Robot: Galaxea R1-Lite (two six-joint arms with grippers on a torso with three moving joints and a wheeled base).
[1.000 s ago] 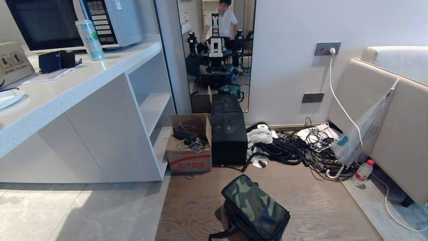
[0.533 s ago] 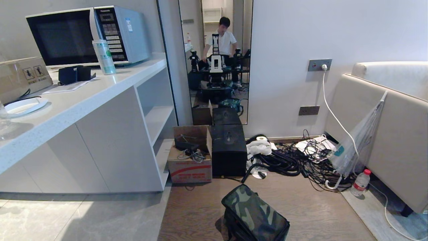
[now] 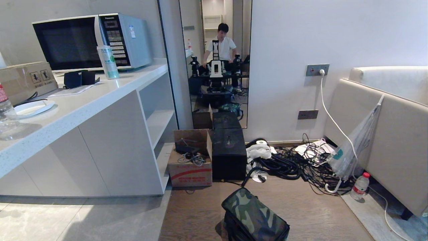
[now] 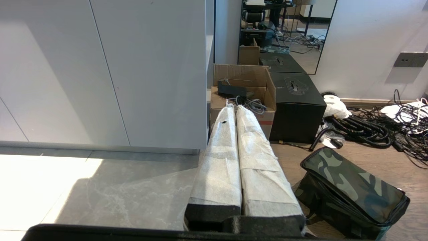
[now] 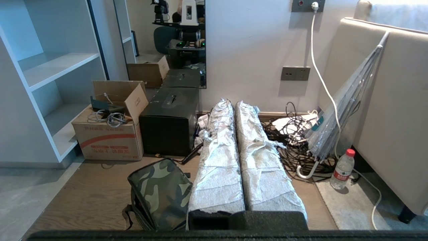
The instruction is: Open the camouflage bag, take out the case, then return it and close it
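The left gripper (image 4: 235, 112) and the right gripper (image 5: 232, 107) both have their wrapped fingers pressed together, holding nothing, clear of the camouflage bag (image 3: 254, 215). The bag sits zipped on the wood floor at the lower centre of the head view. It looks soft and light, likely to sag and slide under a pull, so one gripper probably should pin a strap while the other takes the zipper pull, which I cannot make out. The cardboard carton (image 3: 190, 164), black box (image 3: 229, 154) and cables (image 3: 294, 162) crowd behind; bare floor lies in front
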